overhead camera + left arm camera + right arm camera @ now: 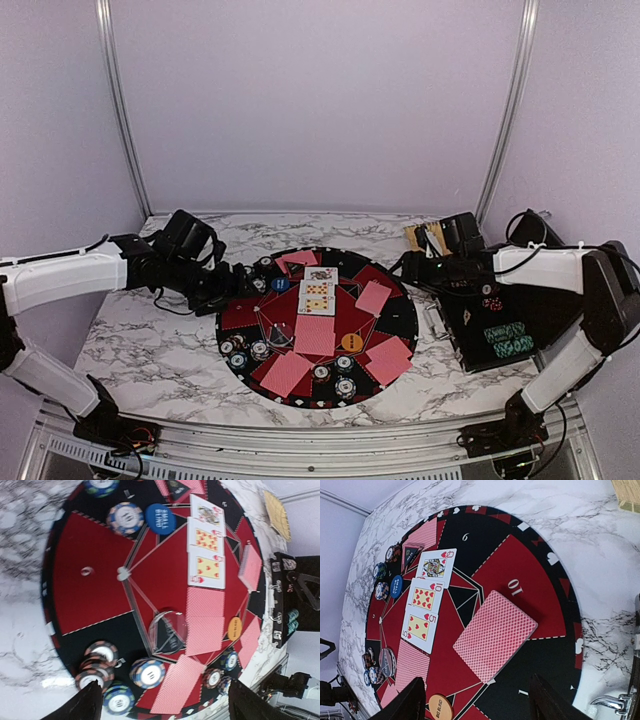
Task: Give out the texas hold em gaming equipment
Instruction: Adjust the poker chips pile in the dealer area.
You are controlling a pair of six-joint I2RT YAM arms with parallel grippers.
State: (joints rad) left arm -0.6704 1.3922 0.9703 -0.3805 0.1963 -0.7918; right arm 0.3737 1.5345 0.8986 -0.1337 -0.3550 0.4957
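Three face-up cards (318,290) lie in a row at the middle of the round black-and-red mat (240,315). Red-backed cards (314,335) lie face down around them. Chip stacks (235,350) sit along the mat's rim, with a blue button (280,284), an orange button (351,342) and a clear button (169,630). My left gripper (232,284) hangs over the mat's left edge, open and empty, above chip stacks (148,673). At the mat's right edge my right gripper (408,266) is open, just short of a face-down card (495,635); it holds nothing.
A black case (495,335) with green chips (508,338) lies on the marble table to the right of the mat. A small woven tan object (425,238) sits behind the right gripper. White walls close in the back and sides.
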